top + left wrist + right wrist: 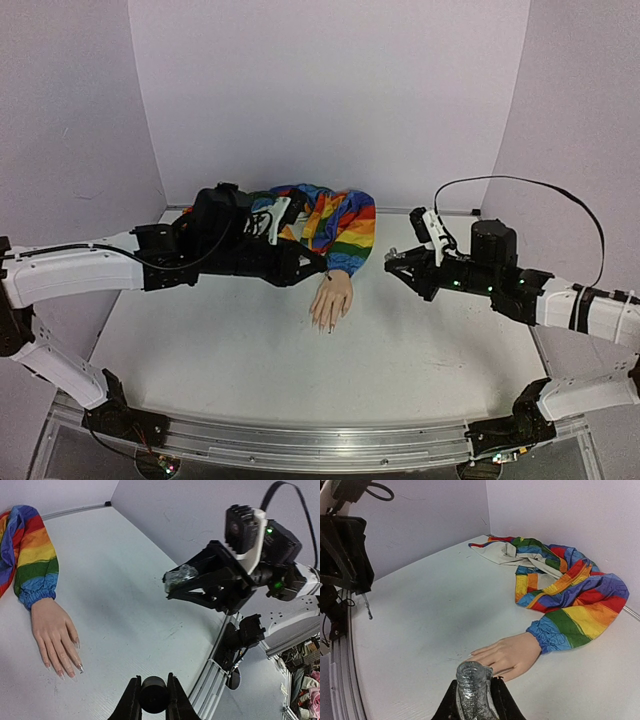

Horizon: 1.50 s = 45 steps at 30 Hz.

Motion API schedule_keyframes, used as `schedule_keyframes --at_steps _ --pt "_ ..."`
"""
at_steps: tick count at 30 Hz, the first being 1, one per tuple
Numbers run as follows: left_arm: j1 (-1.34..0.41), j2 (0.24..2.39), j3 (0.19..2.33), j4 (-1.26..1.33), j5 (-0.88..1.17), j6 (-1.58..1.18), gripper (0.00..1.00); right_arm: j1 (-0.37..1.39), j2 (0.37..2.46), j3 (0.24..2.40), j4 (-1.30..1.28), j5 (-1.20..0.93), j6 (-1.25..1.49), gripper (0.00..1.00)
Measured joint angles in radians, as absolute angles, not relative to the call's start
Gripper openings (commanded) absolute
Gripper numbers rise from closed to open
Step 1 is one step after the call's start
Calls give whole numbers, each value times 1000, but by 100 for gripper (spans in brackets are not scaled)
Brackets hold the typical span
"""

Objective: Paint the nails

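Observation:
The pale mannequin hand (pixel 332 297) lies palm down on the white table, at the end of a rainbow-striped sleeve (pixel 340 225). Its nails (pixel 79 668) point toward the near edge; one fingertip looks silvery. My left gripper (pixel 153 678) is shut on a black cap (pixel 153 696), and hovers just left of the wrist (pixel 312 262). A thin brush stem (pixel 367 606) hangs below it in the right wrist view. My right gripper (pixel 474 682) is shut on an open, silver-glitter bottle (pixel 471 692), held above the table right of the hand (pixel 393 268).
The rest of the striped garment (pixel 535 560) lies bunched toward the back wall. Lilac walls close in the back and both sides. A metal rail (pixel 320 445) runs along the near table edge.

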<state>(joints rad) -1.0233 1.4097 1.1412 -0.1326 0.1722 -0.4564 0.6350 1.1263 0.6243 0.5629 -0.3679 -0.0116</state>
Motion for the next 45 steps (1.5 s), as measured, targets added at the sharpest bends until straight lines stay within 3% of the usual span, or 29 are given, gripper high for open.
schedule_keyframes --at_steps 20,45 --pt "-980 1185 1186 -271 230 -448 0 972 1398 862 677 -404 30 0" --pt "-980 1232 1192 -289 288 -471 0 994 1424 895 696 -358 -17 0"
